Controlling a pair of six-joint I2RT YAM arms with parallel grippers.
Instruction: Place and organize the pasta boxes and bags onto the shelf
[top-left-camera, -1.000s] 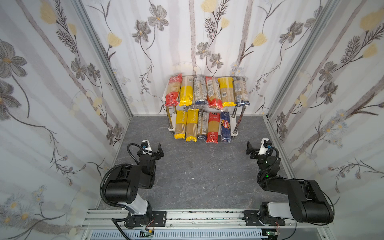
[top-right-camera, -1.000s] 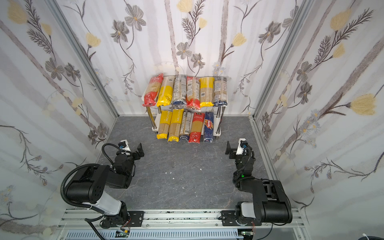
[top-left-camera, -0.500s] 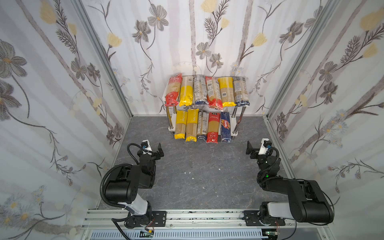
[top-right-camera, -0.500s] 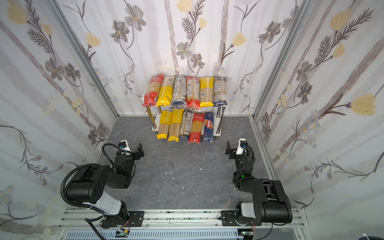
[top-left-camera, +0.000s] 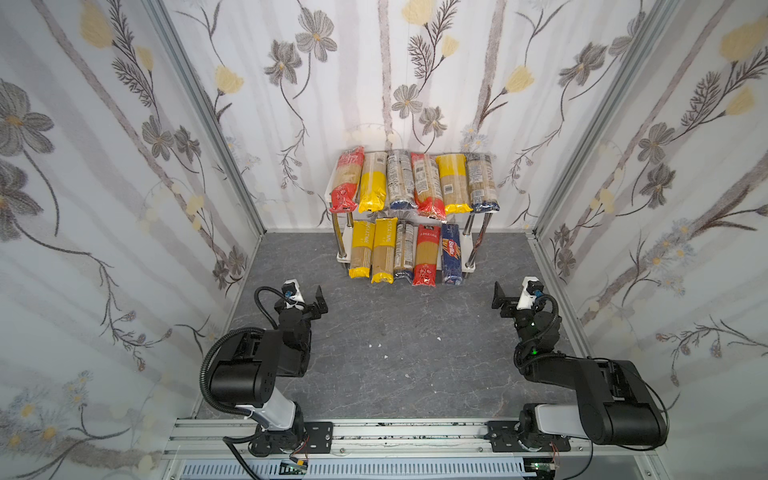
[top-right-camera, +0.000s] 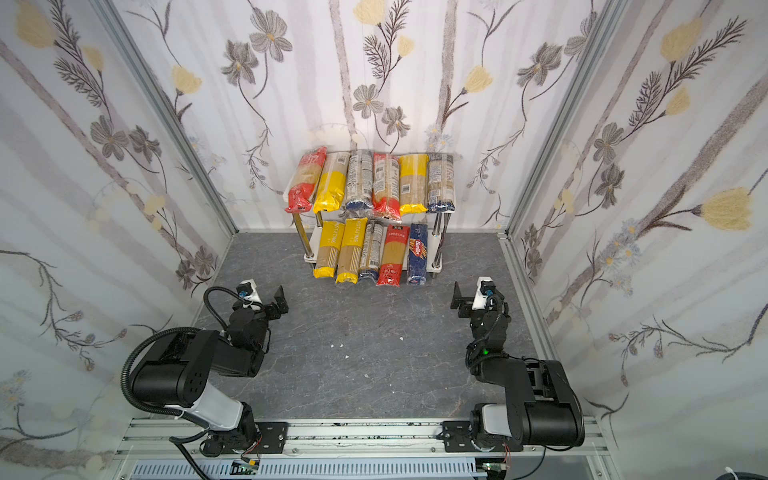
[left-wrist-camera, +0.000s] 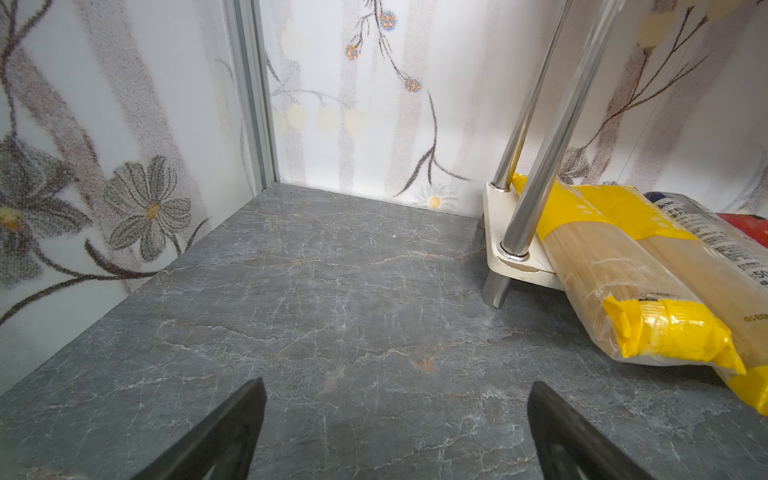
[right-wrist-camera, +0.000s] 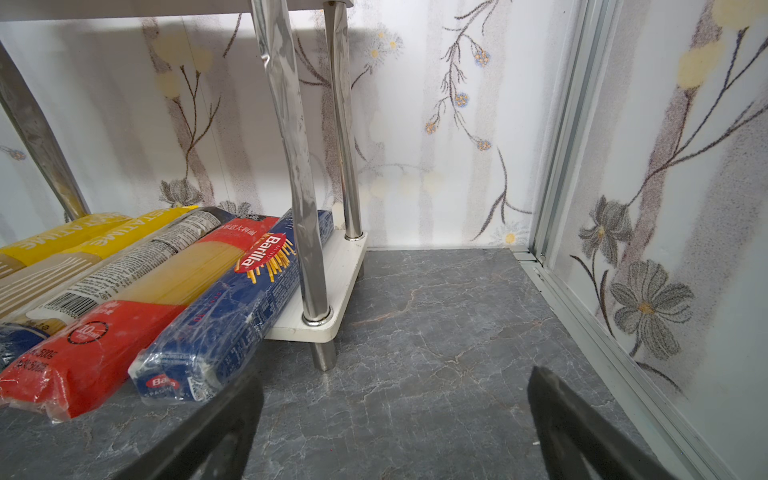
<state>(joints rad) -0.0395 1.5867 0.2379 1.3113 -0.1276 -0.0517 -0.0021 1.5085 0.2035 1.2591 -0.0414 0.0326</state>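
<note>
Left tool: stood spread wide at near left, low over the grey table, held nothing. Right tool: same at near right, spread wide, empty. Faced the far wall, one to each side of the shelf, clear of it.

Shelf: stood centred against the far wall. Carried every pasta pack in view: six in the upper row, five in the lower row, with the dark blue Barilla pack rightmost below. No pack seen loose on the table.

Packs: lay flat, side by side, long axis running near to far, one end toward the wall, the other toward the arms. Overhung the near edges of both boards; near ends of the lower row drooped down to the table. Leftmost red pack on top sat slightly skewed, far end leaning right.

Judged as placing done, only straightening left. Best handled by pressing a near end squarely along the pack's length, gently, since dry spaghetti probably snaps and film slips. Worth steering wide of the chrome legs, and nudging the skewed red pack sideways at its near end.
</note>
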